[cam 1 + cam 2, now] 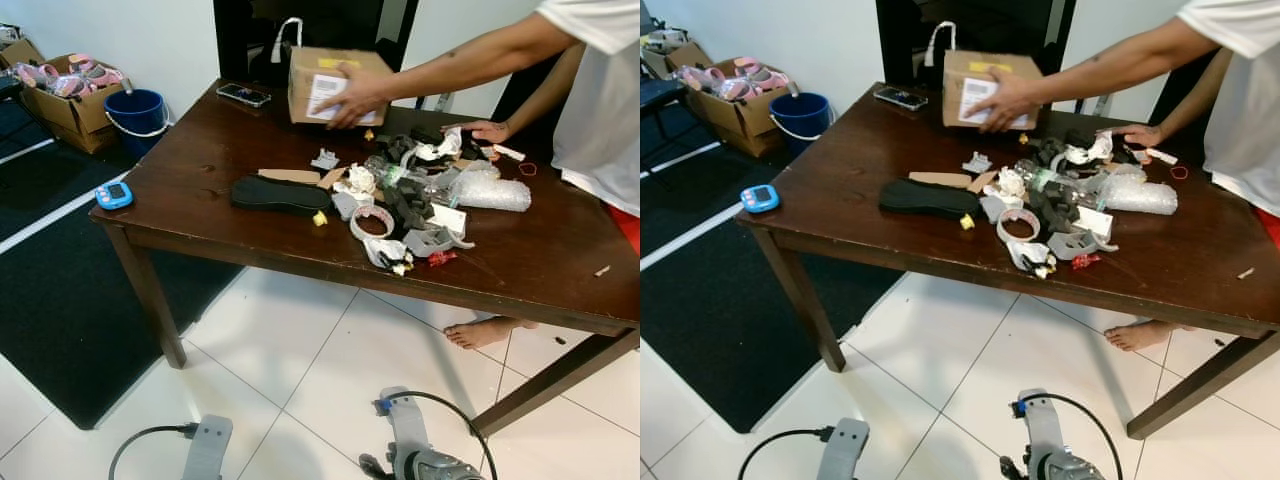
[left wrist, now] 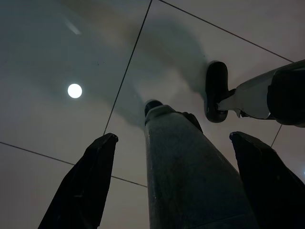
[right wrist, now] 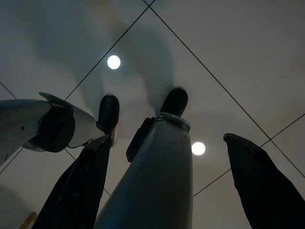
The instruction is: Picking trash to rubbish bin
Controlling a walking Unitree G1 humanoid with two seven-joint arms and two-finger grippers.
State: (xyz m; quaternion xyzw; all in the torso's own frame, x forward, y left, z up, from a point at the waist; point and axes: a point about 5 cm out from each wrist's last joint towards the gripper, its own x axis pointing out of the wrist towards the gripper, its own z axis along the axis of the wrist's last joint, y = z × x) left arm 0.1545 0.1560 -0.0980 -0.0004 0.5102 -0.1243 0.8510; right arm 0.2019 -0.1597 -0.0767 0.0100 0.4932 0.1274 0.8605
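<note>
Left eye view puts a dark wooden surface [image 1: 200,190] across the middle of the frame, with the trash heaped right of centre. We count one black shoe sole [image 1: 280,194], its long axis running left to right with the narrower end pointing toward the frame's right edge. Just right of it sit one roll of tape [image 1: 372,222] lying flat, one piece of bubble wrap [image 1: 490,190], and a tangle of crumpled paper and black scraps [image 1: 405,190] we cannot count piece by piece. One strip of brown cardboard [image 1: 290,176] lies just above the sole, parallel to it.

One person stands at the upper right. One of their hands [image 1: 355,97] grips a cardboard box [image 1: 325,80] at the top centre; the other hand [image 1: 487,130] rests on the surface beside the heap. One bare foot [image 1: 485,332] shows on the white tiles beneath.

One blue device [image 1: 114,195] sits at the surface's left corner, and one phone [image 1: 243,94] near the far edge. At the upper left stand one blue bucket [image 1: 135,115] and one open carton [image 1: 70,95].

Our left hand [image 2: 174,138] hangs over the floor tiles, fingers spread apart and holding nothing. Our right hand [image 3: 167,138] hangs likewise, released and empty, well apart from the trash.
</note>
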